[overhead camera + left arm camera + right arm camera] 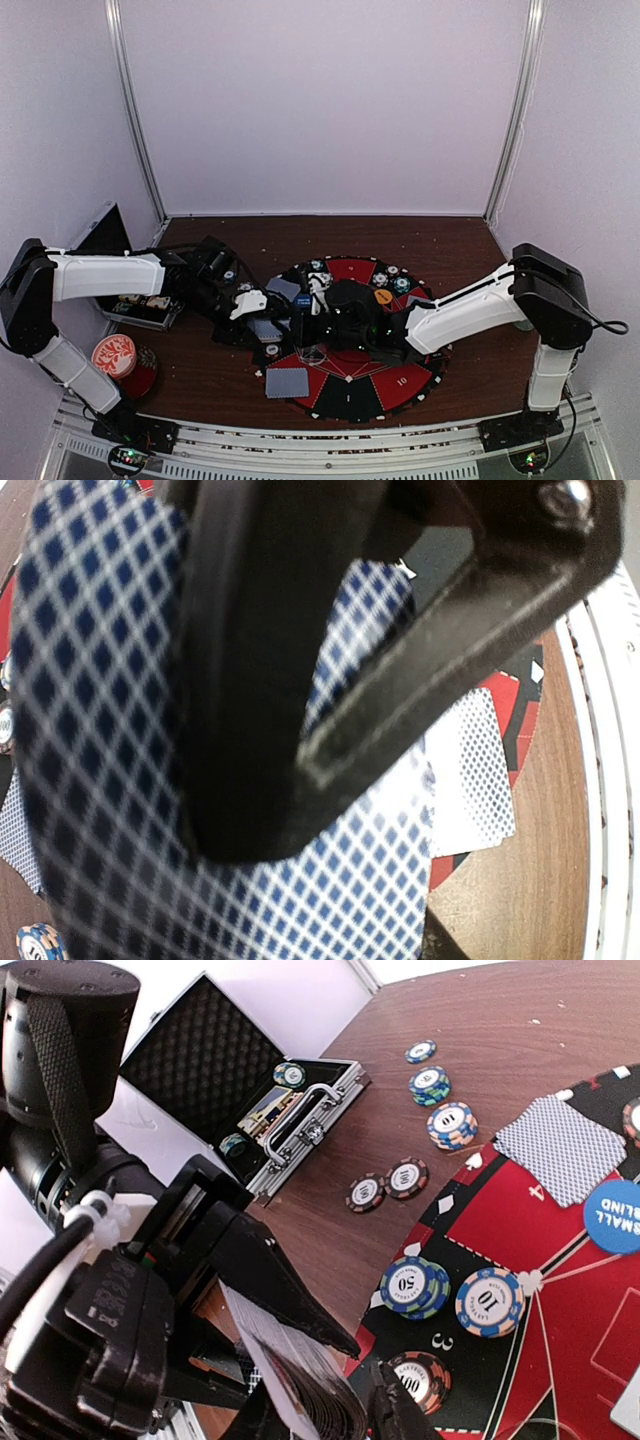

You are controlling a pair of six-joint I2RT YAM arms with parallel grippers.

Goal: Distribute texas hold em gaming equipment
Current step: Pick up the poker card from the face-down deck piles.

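A: Left jaws, status?
B: Clamped on the deck of playing cards [100, 730].
A: Right jaws?
B: Fingers [398, 1418] flank the deck's free edge; grip cannot be confirmed. Poker chips [412, 1285] lie beyond the right jaws, on the mat [560, 1360].

Lit softly and evenly from above in the top view, with a faint lilac cast on the walls and weak shadows on the dark table [200, 375]. From the left wrist, badly out of focus up close: left claw [300, 780] a black smear, playing cards [100, 730] in it fuzzy, sharper only beyond it to the right, blown out white at the far edge. From the right wrist, crisp on poker chips [452, 1123] ahead of the right claw [330, 1422], soft at its tips, pale glare on the table further ahead, lines bowed near the edges.
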